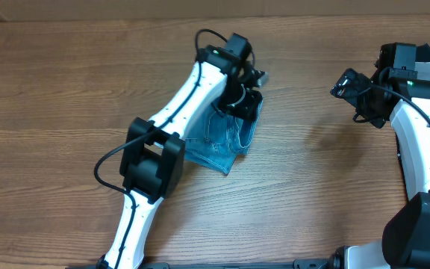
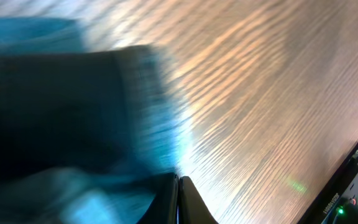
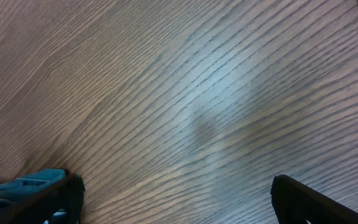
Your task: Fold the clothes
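Though under jeans (image 1: 224, 146) — wood-grain table (image 1: 66, 90)

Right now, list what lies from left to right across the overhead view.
Left arm's elbow → jeans → right gripper → right arm.

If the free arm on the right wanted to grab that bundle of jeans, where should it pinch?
Probably the loose lower corner of the jeans, coming in from the side where the right gripper is. That corner juts out flat onto the table, while the left arm covers the upper end.
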